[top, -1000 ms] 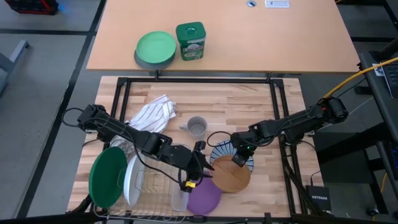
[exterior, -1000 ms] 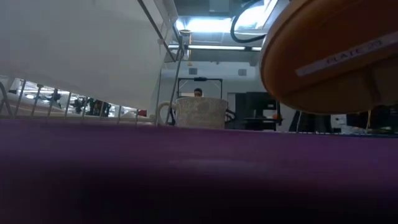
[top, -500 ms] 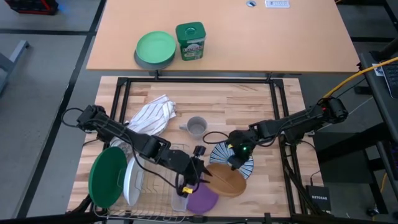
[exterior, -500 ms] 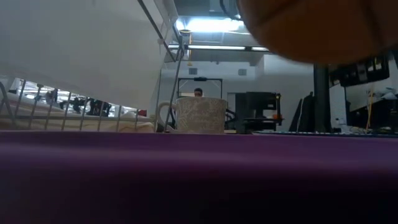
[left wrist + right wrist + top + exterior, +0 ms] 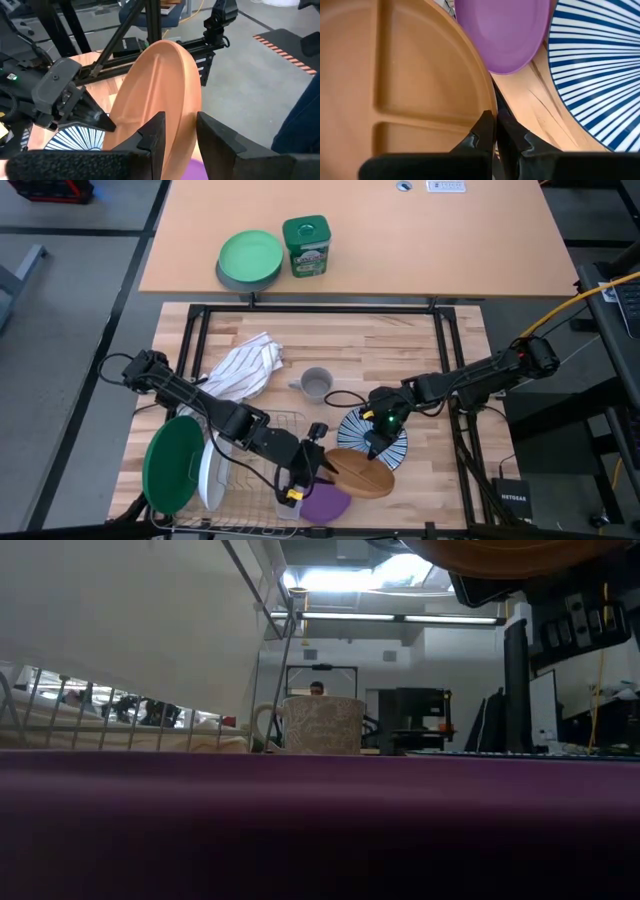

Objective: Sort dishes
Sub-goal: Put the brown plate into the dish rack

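Two plates (image 5: 175, 463) upright in rack (image 5: 262, 492)

Little readable text anywhere. Green tin (image 5: 306, 246) on the far table (image 5: 480, 250) has a printed label, too small to read. White tag (image 5: 445, 186) at that table's far edge, illegible. Small black box (image 5: 512, 502) off the near right corner has white marking, "NETGEAR". Low and wrist views: no lettering legible.
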